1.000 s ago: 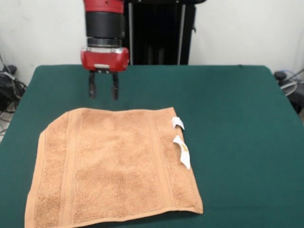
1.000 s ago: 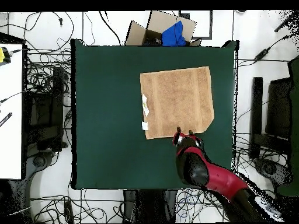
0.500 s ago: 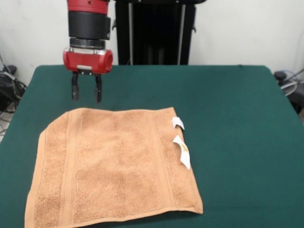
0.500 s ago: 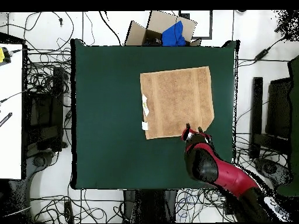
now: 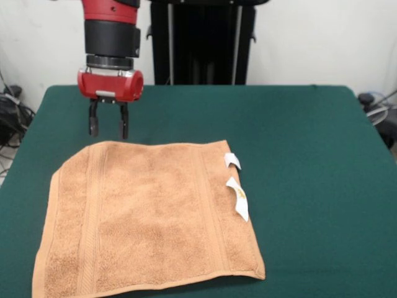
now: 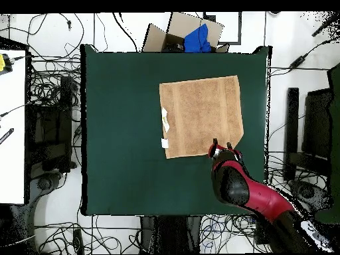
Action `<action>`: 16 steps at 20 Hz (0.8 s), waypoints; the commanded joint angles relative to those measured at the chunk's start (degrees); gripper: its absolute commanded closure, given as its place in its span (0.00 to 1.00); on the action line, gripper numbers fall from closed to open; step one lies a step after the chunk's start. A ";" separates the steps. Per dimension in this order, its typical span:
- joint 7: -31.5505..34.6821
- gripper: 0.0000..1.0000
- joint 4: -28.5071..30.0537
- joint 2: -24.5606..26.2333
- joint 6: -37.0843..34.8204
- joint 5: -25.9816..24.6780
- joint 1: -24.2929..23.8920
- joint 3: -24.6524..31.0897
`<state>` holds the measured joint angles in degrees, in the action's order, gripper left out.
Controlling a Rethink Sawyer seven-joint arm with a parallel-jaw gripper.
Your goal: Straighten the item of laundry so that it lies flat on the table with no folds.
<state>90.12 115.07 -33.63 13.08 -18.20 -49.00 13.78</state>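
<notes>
Towel [image 5: 149,214] lies spread on the green bench [image 5: 310,155], tags [image 5: 237,197] at its 3 o'clock edge. Hand [image 5: 108,127] hovers empty, fingers apart, just off the towel's 11 o'clock corner; towel lies toward 5 o'clock from it.

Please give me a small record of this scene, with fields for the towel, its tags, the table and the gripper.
towel: orange-tan towel, spread on the table, its far left corner folded under
tags: two white tags on the towel's right edge in the front view
table: dark green table, much bigger than the towel
gripper: gripper open, empty, raised above the table beside the towel's far left corner in the front view, not touching it
</notes>
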 commanded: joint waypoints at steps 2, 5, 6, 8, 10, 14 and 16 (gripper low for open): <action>5.53 0.00 -4.64 2.10 -3.03 -3.81 0.46 5.16; 4.93 0.00 -5.36 2.50 -3.56 -4.60 -0.20 5.51; 4.84 0.00 -5.62 2.63 -3.72 -4.84 -0.37 5.60; 4.54 0.00 -6.39 3.29 -4.07 -5.44 -0.86 5.84; 4.37 0.00 -7.27 4.14 -4.25 -6.17 -1.31 6.00; 4.20 0.00 -8.92 5.65 -4.30 -7.49 -2.00 6.02; 4.06 0.00 -9.75 6.39 -4.52 -8.15 -2.42 6.22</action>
<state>90.12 111.27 -31.58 13.08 -22.75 -50.77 14.01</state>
